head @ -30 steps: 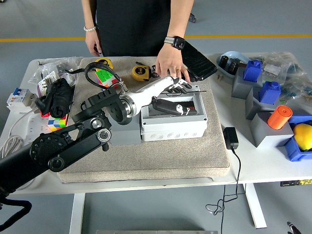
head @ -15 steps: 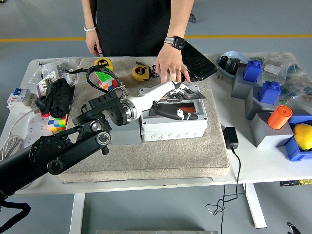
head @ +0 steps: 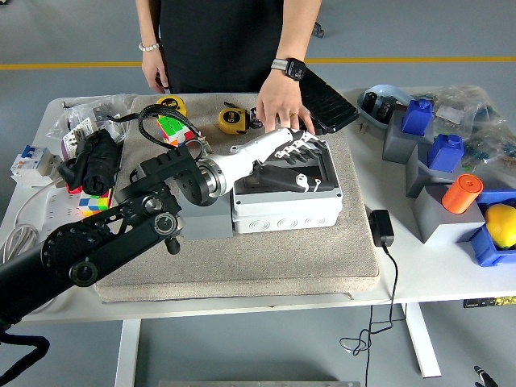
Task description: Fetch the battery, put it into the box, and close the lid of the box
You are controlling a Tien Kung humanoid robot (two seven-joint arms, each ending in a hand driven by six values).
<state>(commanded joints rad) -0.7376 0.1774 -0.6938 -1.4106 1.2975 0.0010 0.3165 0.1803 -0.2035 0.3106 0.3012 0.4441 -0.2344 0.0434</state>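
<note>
The grey box stands on the beige pad in the middle of the table. My left hand's black thumb with white marks is over it. The box's lid, dark on its inner side, lies down over the opening of the box. My left hand, white on a black arm, reaches in from the left, and its fingers curl over the lid's edge. A person's hand rests on the pad just behind the lid.
Behind the box are two yellow tape measures, a colour cube and a black case. A black charger lies right of the pad. Grey and blue blocks, an orange cylinder and a yellow ball fill the right side.
My left hand pushed the raised lid down over the opening, then drew back a little. The person's hand barely moved.
</note>
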